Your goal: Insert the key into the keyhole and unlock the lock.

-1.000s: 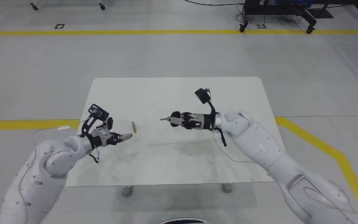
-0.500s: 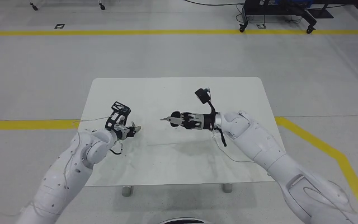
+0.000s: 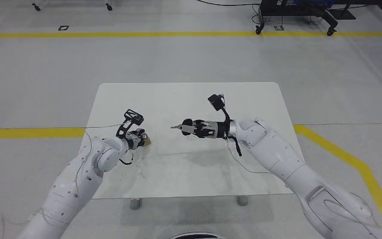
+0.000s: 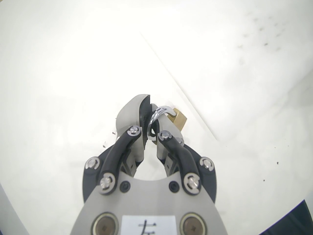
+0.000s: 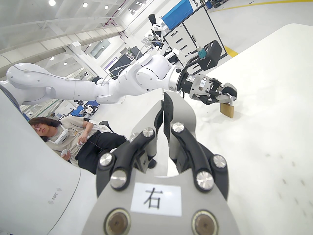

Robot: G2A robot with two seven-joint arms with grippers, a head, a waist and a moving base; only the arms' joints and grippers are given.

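left arm: comes in low across the table, wrist tipped down, left gripper at the surface.
left gripper state: pinched narrow on the shackle of the padlock. The brass body sticks out just past the fingertips.
right arm: held level above the table, elbow out. The right gripper points toward the left gripper and is well apart from it.
right gripper state: clamped tight on the key. A thin metal tip pokes out ahead of the fingertips.
count: 2 arms, 2 grippers, 1 padlock, 1 key, 1 table.
padlock location: directly under and in front of the left gripper, and across the gap from the key tip.
left wrist view adds: the silver shackle loop passes between the two pads.
right wrist view adds: the right gripper's pads are pressed flat together. Farther off, the left gripper has the padlock hanging below it, upright, with its bottom edge apparently resting on the table.
top view adds: the spacing between the key tip and the padlock.
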